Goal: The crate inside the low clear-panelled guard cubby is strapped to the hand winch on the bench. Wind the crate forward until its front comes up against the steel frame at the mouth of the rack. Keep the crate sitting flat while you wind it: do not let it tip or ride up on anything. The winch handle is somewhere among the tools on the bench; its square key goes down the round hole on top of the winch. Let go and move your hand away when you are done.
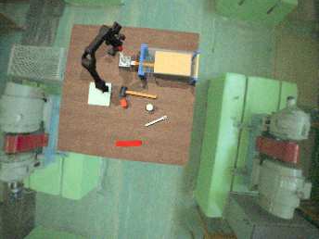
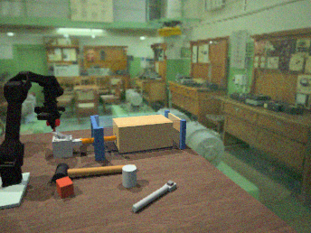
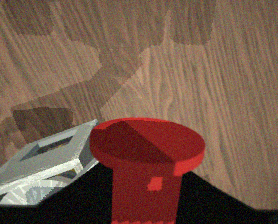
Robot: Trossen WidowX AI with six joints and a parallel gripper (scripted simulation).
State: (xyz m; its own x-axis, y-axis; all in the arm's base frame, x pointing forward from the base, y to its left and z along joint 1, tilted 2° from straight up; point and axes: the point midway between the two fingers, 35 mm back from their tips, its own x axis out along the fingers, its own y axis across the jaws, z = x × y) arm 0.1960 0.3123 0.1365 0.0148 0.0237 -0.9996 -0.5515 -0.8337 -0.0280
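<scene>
At the far left of the bench (image 2: 217,196) we see our black arm rising from its pale base plate (image 1: 93,101) and bending over toward the winch. Our gripper (image 2: 52,121) is clamped on the red handle (image 3: 145,150), a smooth round-topped knob on a thick stem that fills the lower part of the wrist view. We cannot see the square key beneath it.

The relation the next move turns on: the grey winch (image 2: 62,146) lies just below the handle and slightly to one side, its open top showing at the lower left of the wrist view. We judge the key is already in the round hole and the handle is being swung round to wind the winch, but the hole itself is hidden from us.

To the right of the winch an orange strap (image 2: 97,139) runs level between the blue posts (image 2: 97,137) of the frame to the crate (image 2: 142,133), a plain tan box whose long axis lies along the strap. It sits flat inside the clear-panelled cubby, its front still behind the frame posts.

Nearer us on the grained wood lie a hammer (image 2: 90,170) with an orange shaft, a small red cube (image 2: 64,187), a grey cylinder (image 2: 129,176), a pale metal bar (image 2: 154,197) and, farther off, a flat red strip (image 1: 128,144).
</scene>
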